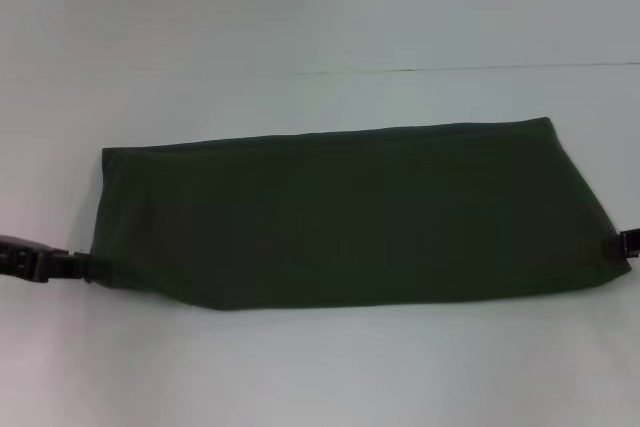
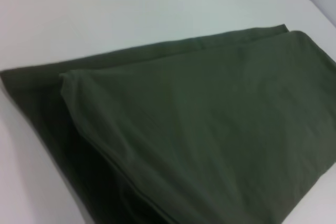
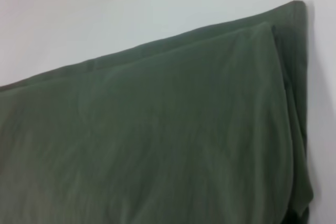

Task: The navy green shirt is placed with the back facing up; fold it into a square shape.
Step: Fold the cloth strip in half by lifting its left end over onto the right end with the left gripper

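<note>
Where the pale, bare table [image 1: 320, 367] fills the whole head view, a thin dark seam [image 1: 460, 69] crosses its far side, and no more of the room shows. Across its middle lies the navy green shirt [image 1: 350, 217], folded into a long band of layered cloth running left to right, plain side up. At its near left corner sits the left gripper [image 1: 92, 267], touching the cloth; at its right end the right gripper [image 1: 628, 242] does the same. Whether either grasps the fabric cannot be told.
</note>
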Controlling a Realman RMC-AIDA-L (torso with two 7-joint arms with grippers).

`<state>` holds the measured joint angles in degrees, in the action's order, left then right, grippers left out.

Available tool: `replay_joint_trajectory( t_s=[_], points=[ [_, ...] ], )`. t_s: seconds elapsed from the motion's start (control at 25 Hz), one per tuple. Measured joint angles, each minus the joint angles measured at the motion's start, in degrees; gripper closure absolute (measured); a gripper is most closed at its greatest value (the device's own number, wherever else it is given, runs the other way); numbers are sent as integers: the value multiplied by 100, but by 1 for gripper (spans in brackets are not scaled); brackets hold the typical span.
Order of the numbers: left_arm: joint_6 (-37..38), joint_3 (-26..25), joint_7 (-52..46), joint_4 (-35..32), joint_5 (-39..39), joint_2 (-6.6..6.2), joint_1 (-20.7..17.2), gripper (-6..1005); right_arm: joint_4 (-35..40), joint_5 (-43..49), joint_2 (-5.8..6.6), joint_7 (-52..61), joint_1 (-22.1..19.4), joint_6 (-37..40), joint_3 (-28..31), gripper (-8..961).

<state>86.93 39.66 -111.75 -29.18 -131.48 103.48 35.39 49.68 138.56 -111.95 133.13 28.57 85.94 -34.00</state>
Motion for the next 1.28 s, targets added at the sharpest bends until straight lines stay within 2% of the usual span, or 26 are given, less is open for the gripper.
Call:
replay_joint_trajectory(
  t_s=[0.04, 0.2, 0.28, 0.48, 0.72, 0.84, 0.96, 1.28],
  points=[
    [32, 2, -20, -9, -37, 3, 1, 909, -25, -3, 20, 4, 19, 1, 31, 858],
    [154, -28, -44, -59, -51, -12, 20, 867, -21, -8, 72, 7, 86, 70, 202, 711],
    [297, -160, -46, -128, -25, -49, 23, 780, 14, -10, 124, 8, 136, 123, 307, 637],
    [556, -606, -64, -213, -18, -149, 57, 568, 34, -128, 293, -16, 274, 208, 618, 385],
    [591, -1389, -430, -306, -12, -263, 76, 313, -189, -1153, 452, -473, 360, 104, 862, 148],
    [519, -1565, -821, -352, -13, -302, 80, 175, -443, -1610, 514, -866, 419, 156, 830, 72],
    [488, -1486, -1348, -319, -55, -324, 129, 94, -703, -1765, 553, -1278, 563, 347, 802, 23],
    [514, -1296, -2773, -316, -238, -326, 66, 96, -960, -1785, 589, -2287, 743, 562, 848, 26]
  ],
)
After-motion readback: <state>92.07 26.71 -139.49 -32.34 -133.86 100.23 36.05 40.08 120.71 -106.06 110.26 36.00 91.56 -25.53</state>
